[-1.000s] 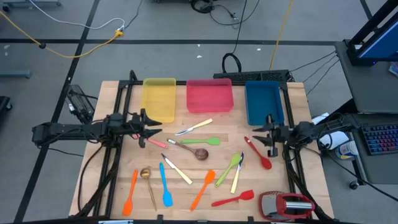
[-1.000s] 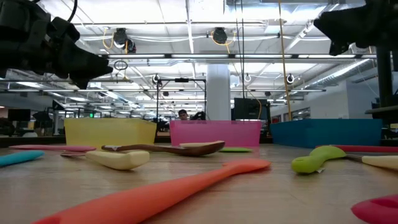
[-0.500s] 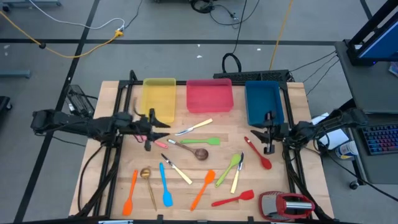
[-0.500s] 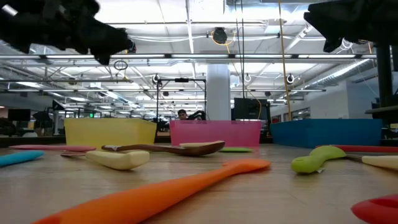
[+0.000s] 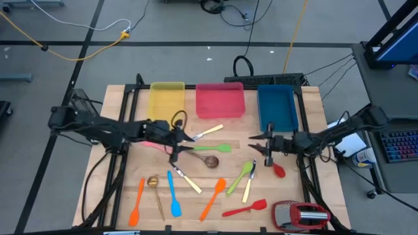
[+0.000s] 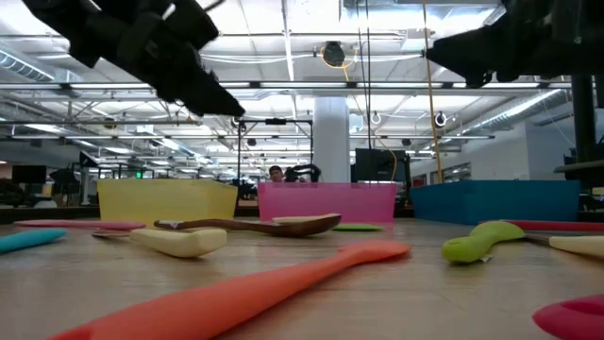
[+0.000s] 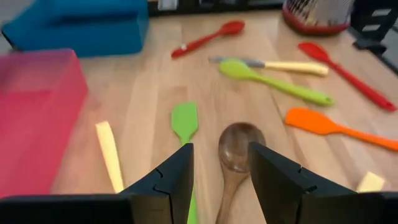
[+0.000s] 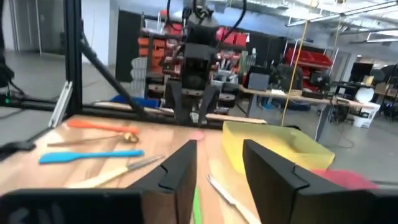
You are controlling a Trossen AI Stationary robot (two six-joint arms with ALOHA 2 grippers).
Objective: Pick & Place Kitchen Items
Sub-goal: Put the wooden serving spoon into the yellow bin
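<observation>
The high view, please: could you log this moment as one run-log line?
left gripper: open, above wooden spoon | right gripper: open, over red spoon | nothing held

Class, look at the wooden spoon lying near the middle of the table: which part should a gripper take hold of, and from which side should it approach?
Grip the wooden spoon by its slim handle, probably near mid-length, coming straight down from above. It lies flat, so only a top approach fits fingers either side; the round bowl is too wide. The open left gripper hovers above the handle, not yet lined up.

Bright, even overhead lighting; wrist views soft, foreground blurred low down.
</observation>
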